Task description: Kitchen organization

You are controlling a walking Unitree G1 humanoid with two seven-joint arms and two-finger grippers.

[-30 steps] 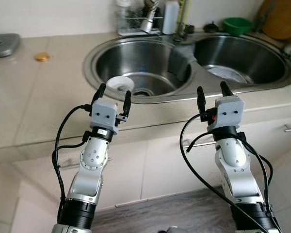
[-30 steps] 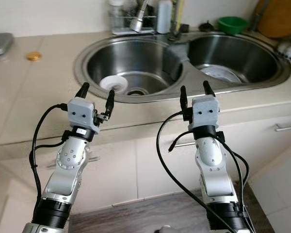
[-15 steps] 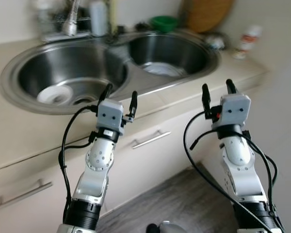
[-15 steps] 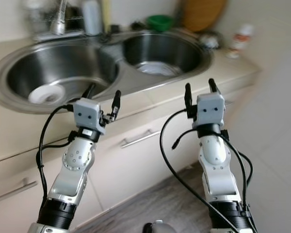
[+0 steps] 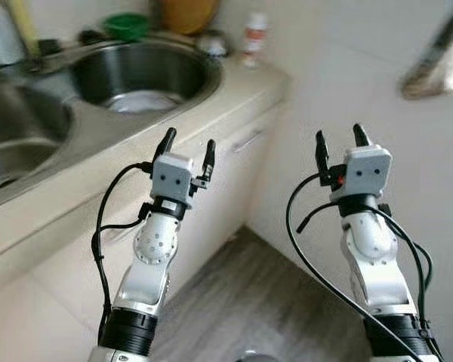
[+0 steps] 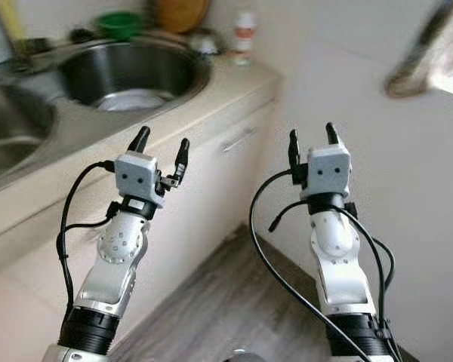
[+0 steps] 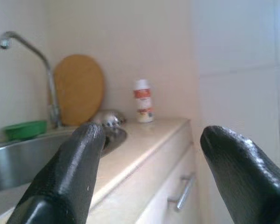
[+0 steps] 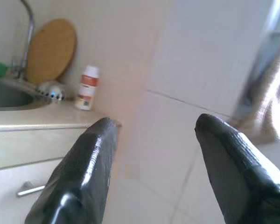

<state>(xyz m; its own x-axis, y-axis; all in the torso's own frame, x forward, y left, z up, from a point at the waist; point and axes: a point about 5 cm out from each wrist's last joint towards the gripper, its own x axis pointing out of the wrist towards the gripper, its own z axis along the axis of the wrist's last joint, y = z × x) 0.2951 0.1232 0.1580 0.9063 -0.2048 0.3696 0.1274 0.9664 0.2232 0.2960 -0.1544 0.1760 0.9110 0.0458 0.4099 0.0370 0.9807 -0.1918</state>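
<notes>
Hovering released, left claw [image 5: 187, 148] and right claw [image 5: 338, 143] face the counter [image 5: 234, 94] (white bottle [image 5: 254, 38] atop).

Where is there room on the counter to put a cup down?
The bare counter strip between the sink rim and the corner edge is free. It's crowded at the back: white bottle, metal scrubber, wooden board, green bowl.
</notes>
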